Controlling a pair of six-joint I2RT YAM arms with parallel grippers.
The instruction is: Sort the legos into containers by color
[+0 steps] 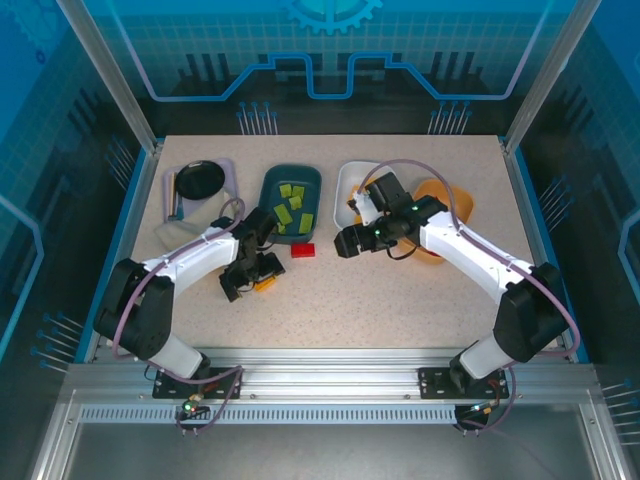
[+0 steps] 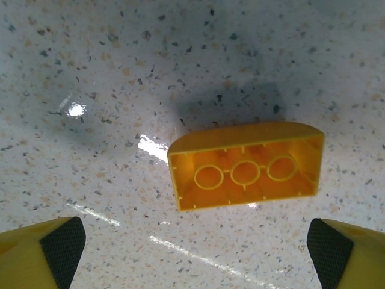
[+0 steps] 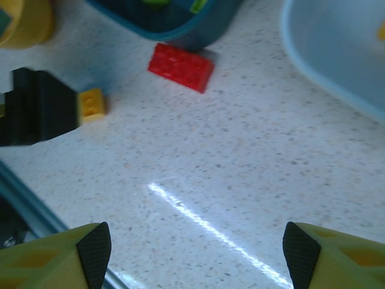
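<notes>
"What sits on the desk [image 1: 400, 290]?"

"The teal tray [image 1: 308, 180] holds lime green bricks [image 1: 285, 211]. The right arm hides most of the white tray [image 1: 347, 185] and the orange tray [image 1: 460, 205]."

"End effectors?"

"The left end effector [image 2: 195, 247] is spread over the yellow brick [image 2: 246, 168], which lies hollow side up. The right end effector [image 3: 197, 253] is spread and empty. The red brick [image 3: 181, 66] lies just beside the teal tray."

"Handling?"

"Likely light, rigid and slick. Pinch its long walls."

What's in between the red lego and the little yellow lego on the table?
Nothing. In the right wrist view the table between the red lego and the yellow lego is bare, just speckled surface with some shadow.
</notes>
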